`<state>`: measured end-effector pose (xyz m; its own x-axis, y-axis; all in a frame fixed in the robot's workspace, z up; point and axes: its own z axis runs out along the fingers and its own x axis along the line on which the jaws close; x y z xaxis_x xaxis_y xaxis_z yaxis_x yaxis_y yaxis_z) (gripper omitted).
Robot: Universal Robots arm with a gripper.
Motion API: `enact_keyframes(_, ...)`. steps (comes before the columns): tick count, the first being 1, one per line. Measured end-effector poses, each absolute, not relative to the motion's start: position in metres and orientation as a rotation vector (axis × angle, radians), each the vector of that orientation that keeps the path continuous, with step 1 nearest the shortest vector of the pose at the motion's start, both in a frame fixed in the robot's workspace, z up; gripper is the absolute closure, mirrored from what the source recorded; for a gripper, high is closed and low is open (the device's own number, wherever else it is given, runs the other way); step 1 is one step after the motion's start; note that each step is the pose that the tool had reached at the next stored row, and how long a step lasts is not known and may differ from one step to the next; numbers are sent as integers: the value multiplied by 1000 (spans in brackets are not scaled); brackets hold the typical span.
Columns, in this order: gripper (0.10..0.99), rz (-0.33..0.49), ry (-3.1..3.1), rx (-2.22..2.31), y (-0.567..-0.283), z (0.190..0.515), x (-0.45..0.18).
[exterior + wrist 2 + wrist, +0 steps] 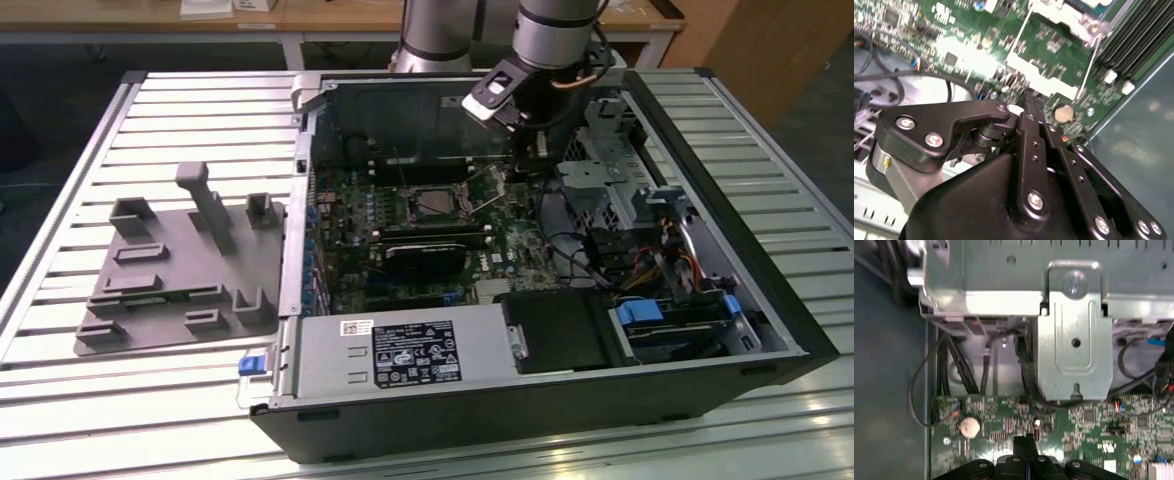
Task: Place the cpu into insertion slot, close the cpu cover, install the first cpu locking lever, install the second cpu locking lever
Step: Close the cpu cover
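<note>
So the cpu [434, 205] looks seated in the insertion slot [404, 206], on the green motherboard [340, 215] around the middle of the open computer case [761, 310]. The cpu cover [1056, 15] is swung open off it as a silvery frame. Two thin wire levers [1088, 67] run out from the cover's corners; they're not latched. The gripper [514, 168] hangs just beside the slot, on the exterior view's right. Its jaws look pressed together, tips low over the board near the coin cell battery [970, 426], and they're not pinching anything. Just past the board edge there's a bare metal bracket [1074, 350] with black cables running under it. A black module [427, 255] sits near the slot, and the power supply [400, 355] is at the case's near end. A grey fixture tray [160, 290] lies on the slatted tabletop [80, 420] on the exterior view's left.
</note>
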<state>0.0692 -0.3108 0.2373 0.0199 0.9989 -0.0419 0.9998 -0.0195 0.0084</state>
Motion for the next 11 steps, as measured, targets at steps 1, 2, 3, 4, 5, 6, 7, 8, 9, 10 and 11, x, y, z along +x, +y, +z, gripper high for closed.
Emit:
enact_keyframes(1, 984, -53, 2182, 2224, -311, 237, 69)
enact_keyframes(2, 984, -68, 2188, 2230, -311, 237, 69)
enact_keyframes(3, 984, -81, 2194, 2236, -311, 237, 70)
enact_keyframes(4, 984, -95, 2200, 2241, -311, 237, 70)
enact_keyframes(5, 984, -110, 2206, 2247, -311, 236, 70)
enact_keyframes(6, 984, -126, 2213, 2253, -311, 236, 70)
enact_keyframes(7, 984, -141, 2219, 2259, -311, 236, 70)
enact_keyframes(8, 984, -153, 2224, 2264, -311, 236, 70)
enact_keyframes(9, 984, -157, 2226, 2265, -311, 236, 70)
enact_keyframes(10, 984, -157, 2226, 2265, -311, 236, 70)
enact_keyframes(11, 984, -158, 2226, 2266, -311, 236, 70)
